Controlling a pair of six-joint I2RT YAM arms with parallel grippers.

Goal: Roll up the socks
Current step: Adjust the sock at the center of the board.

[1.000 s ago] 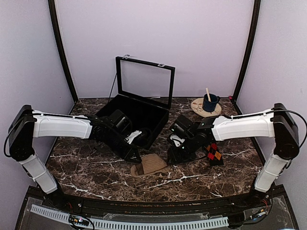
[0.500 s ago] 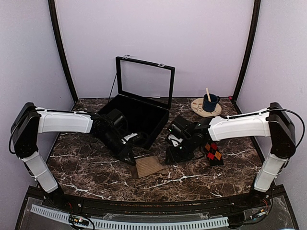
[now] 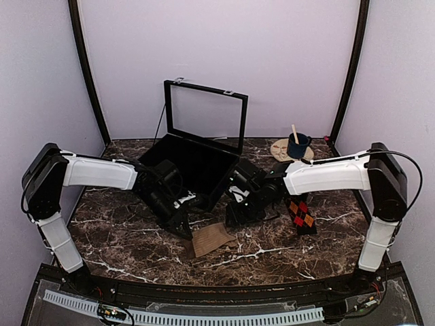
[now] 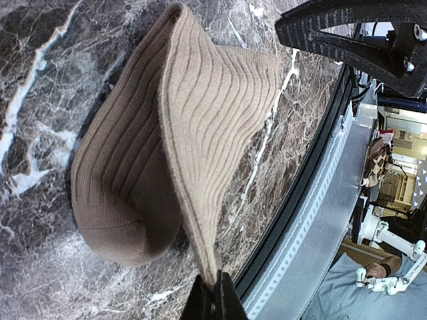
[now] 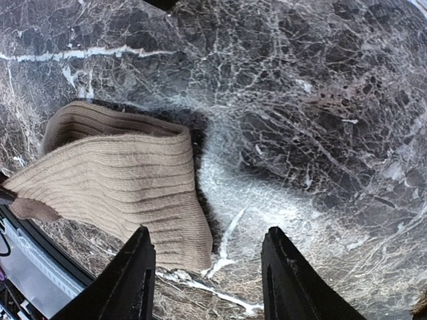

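Note:
One sock [image 3: 212,238] lies tan side up on the marble near the front middle, partly folded over itself. My left gripper [image 3: 185,229] is shut on its left edge, and in the left wrist view the ribbed tan sock [image 4: 180,133] rises from the pinched tips of that gripper [image 4: 215,297]. My right gripper [image 3: 234,216] hovers open just behind the sock's right end. Its two fingers straddle a corner of the sock [image 5: 113,180], and the gripper [image 5: 208,233] holds nothing. The other sock [image 3: 301,216], black with red-orange diamonds, lies flat further right.
An open black box [image 3: 178,159] with its lid [image 3: 206,115] raised stands behind the left gripper. A blue mug [image 3: 297,145] with a stick in it sits on a round coaster [image 3: 280,151] at the back right. The table's front rail [image 4: 300,220] runs close to the tan sock.
The tan sock has moved slightly toward the front. Both grippers have shifted left, the right one further from the argyle sock.

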